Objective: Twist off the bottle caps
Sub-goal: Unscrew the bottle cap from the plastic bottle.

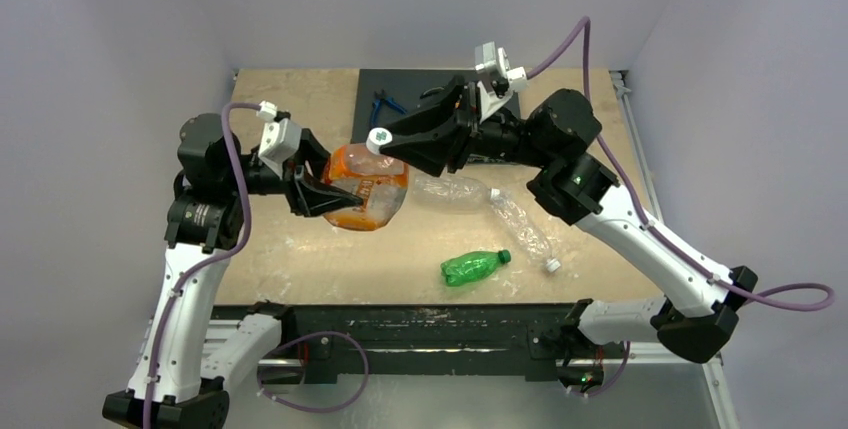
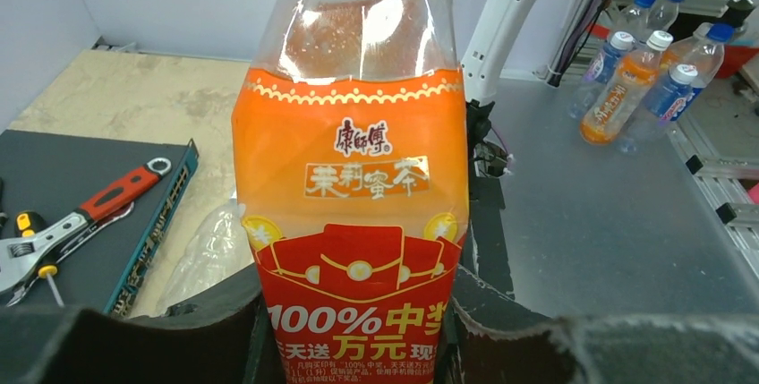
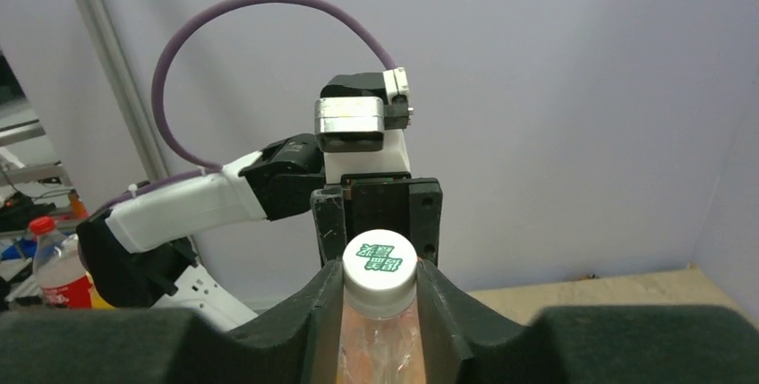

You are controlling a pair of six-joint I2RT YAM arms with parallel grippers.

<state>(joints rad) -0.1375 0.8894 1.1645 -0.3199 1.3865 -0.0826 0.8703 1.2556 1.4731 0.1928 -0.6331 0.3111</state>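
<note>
Gripping orange-label bottle (image 2: 353, 223) in clenched left gripper (image 1: 332, 197); clamped right gripper (image 3: 380, 287) jaws around its white cap (image 3: 379, 259) up top.

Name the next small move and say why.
Probably open the right gripper to take a fresh grip on the white cap. It is shut on that cap, which sits on the neck, while the left gripper clamps the orange-label bottle by its body.
</note>
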